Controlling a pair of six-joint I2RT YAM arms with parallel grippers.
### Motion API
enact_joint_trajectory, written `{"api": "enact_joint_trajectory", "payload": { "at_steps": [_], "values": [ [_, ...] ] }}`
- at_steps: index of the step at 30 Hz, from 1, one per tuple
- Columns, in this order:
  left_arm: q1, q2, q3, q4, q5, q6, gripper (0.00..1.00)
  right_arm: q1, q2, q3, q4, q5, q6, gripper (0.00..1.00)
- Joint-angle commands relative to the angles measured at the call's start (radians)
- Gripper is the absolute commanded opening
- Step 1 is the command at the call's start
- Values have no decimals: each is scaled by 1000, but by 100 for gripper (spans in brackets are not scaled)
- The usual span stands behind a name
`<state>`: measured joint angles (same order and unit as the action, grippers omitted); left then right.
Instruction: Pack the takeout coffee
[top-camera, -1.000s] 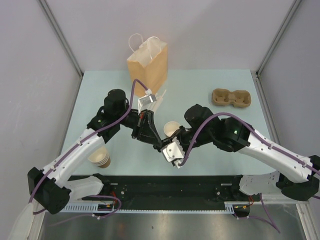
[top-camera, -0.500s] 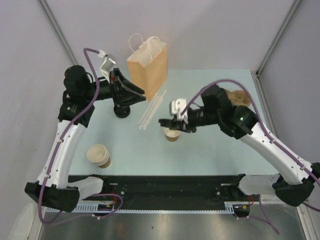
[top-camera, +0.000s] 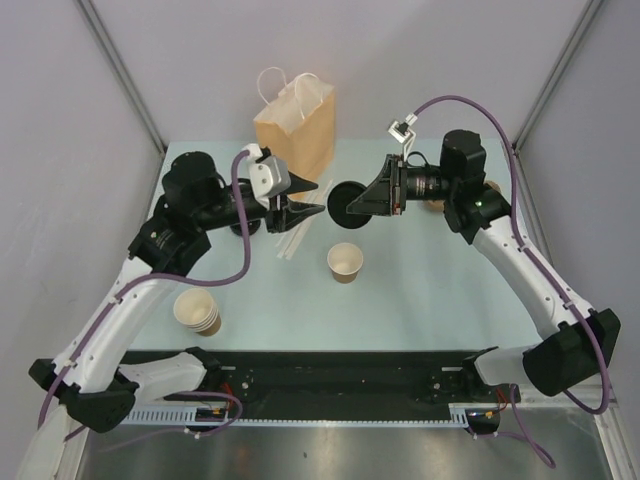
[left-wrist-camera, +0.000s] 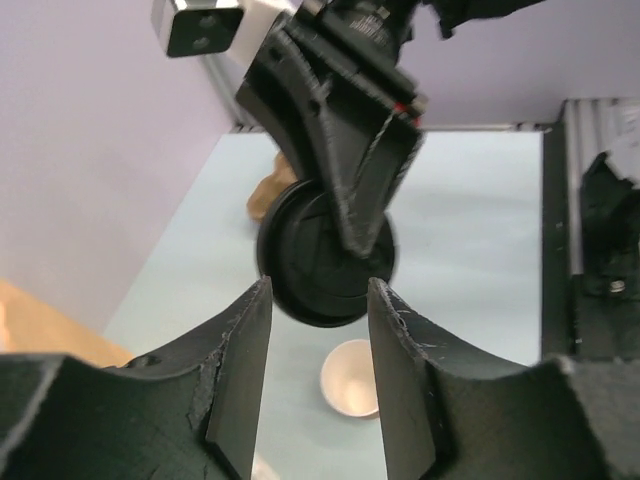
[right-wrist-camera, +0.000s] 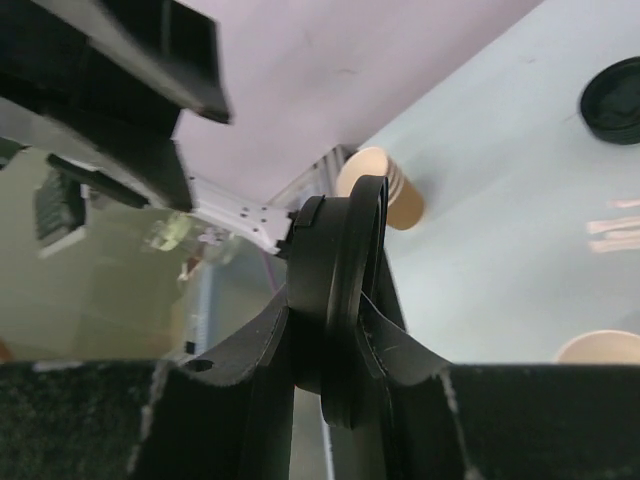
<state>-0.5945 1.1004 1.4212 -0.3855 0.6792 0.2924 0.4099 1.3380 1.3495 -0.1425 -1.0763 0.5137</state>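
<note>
Top external: black lid (top-camera: 347, 206) between right jaws (cup (top-camera: 345, 262) lidless, nearby).

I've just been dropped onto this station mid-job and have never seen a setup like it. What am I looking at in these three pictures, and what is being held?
Two robot arms are bolted to the near edge of a table. The wide picture looks down from above and behind them. The other two come from a camera on each wrist, looking past that arm's own fingers.

On the table are a paper cup with no lid, a stack of cups, a paper bag, a cup carrier, some thin sticks and a spare lid.

The right hand pinches a black lid in the air. The left hand is open, points at that lid and holds nothing.
</note>
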Motion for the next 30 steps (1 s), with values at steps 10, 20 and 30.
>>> {"api": "enact_joint_trajectory", "payload": {
  "at_steps": [10, 20, 30],
  "values": [
    [-77, 55, 68, -66, -125, 96, 34, 53, -33, -36, 169, -74, 172, 21],
    [-80, 84, 93, -91, -104, 85, 28, 66, -31, -39, 181, -76, 161, 21],
    [-83, 125, 128, -119, -78, 73, 16, 70, -30, -39, 158, -89, 141, 22]
  ]
}}
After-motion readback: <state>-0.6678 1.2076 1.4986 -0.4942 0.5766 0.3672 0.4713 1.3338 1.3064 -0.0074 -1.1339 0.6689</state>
